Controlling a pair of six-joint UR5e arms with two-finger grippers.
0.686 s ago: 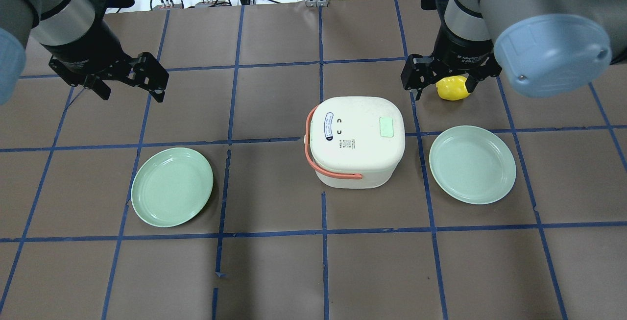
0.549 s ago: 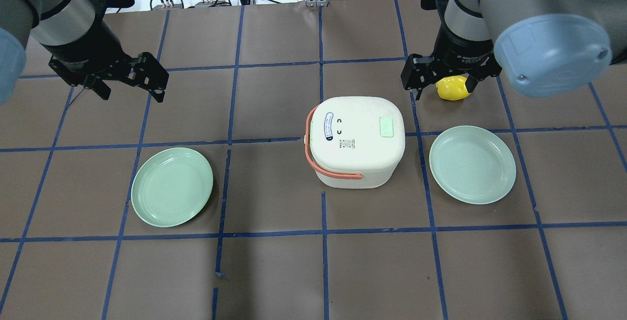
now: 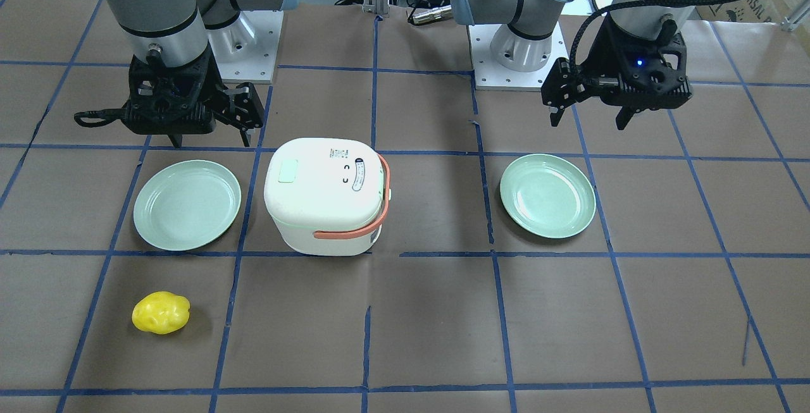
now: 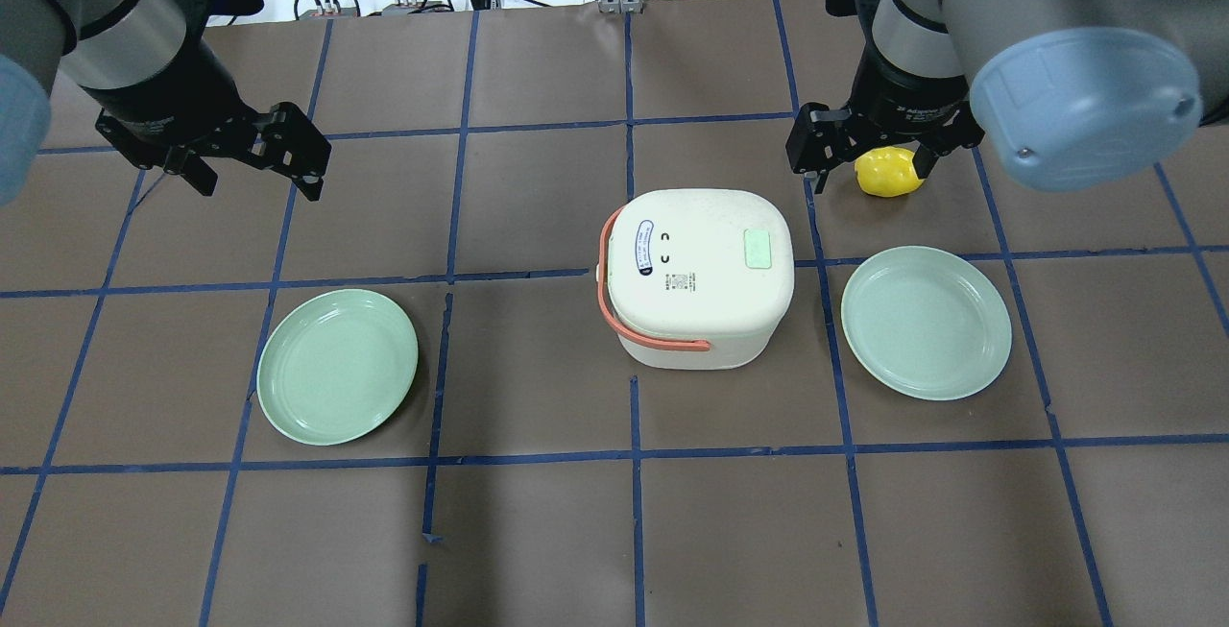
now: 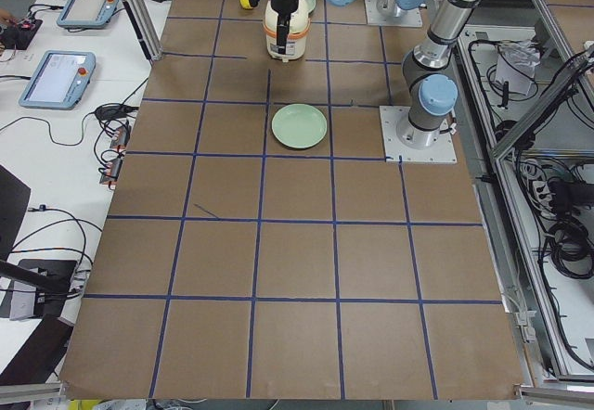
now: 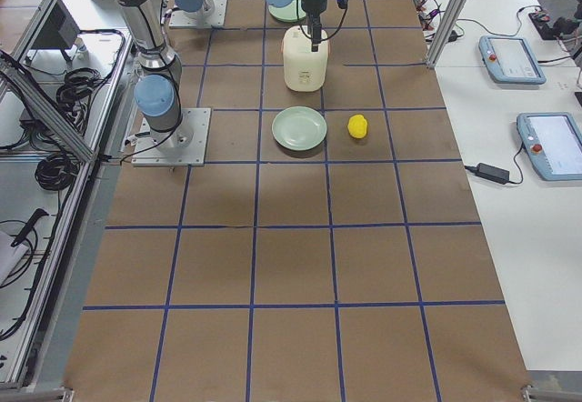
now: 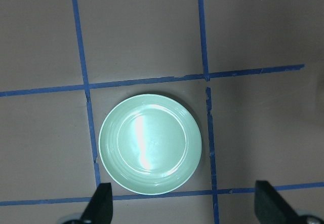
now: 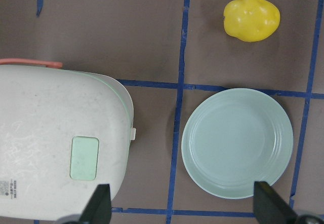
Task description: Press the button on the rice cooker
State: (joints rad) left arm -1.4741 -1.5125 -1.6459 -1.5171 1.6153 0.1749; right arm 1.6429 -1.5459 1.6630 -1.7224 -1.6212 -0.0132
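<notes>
The task stands at its very start. The rice cooker (image 4: 706, 277) sits near the middle of the worktop (image 4: 538, 531) with its lid down and its orange handle (image 4: 607, 296) folded to one side. Nothing touches it. The pale green pad (image 4: 759, 249) on the lid is probably the button to be pressed, and it is untouched.

In the overhead view the right end effector (image 3: 212, 138) hangs above the worktop at about 1 o'clock from the cooker, with its fingers spread wide and holding nothing. Its wrist camera looks down on the green pad (image 8: 85, 158), which lies off toward 8 o'clock in that view, not between the fingers. The left end effector (image 3: 588, 119) is also open and empty, well apart from the cooker at about 10 o'clock. It is poised over a green plate (image 7: 150, 143).

A second green plate (image 4: 927, 322) lies at 3 o'clock from the cooker, and a lumpy yellow object (image 3: 161, 312) lies beyond it.

The whole job remains to be done. The nearer right arm seems best placed to travel over the lid, line a fingertip up with the pad, and push down.
</notes>
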